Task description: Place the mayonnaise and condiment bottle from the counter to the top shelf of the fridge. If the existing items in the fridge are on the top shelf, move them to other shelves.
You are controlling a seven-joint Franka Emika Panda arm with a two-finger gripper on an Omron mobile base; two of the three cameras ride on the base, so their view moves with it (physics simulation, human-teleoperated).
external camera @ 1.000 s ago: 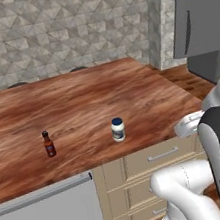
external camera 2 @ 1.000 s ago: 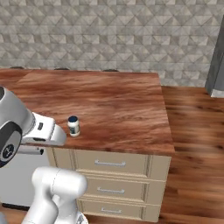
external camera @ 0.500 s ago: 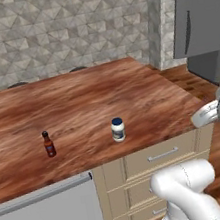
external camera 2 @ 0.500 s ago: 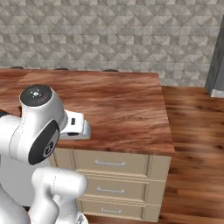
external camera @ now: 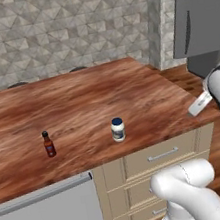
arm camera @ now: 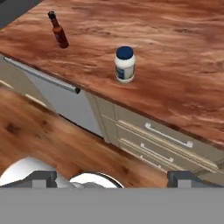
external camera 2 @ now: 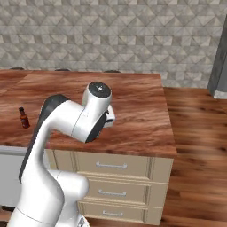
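Gripper (arm camera: pixel 112 179) fingers (arm camera: pixel 41 178) spread to full width, nothing btwn them, touching nothing; hangs above floor off the counter's front edge. Small white mayonnaise jar w/ dark blue lid (arm camera: pixel 124 64) upright on reddish-brown wood-grain counter (external camera: pixel 129 93), nr front edge. Slim red-brown condiment bottle w/ black cap (arm camera: pixel 58 30) upright, well apart from jar.

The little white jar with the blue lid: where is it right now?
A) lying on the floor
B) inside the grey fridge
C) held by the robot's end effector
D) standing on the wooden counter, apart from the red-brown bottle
D: the mayonnaise stands upright on the counter, well apart from the condiment bottle, with nothing gripping it.
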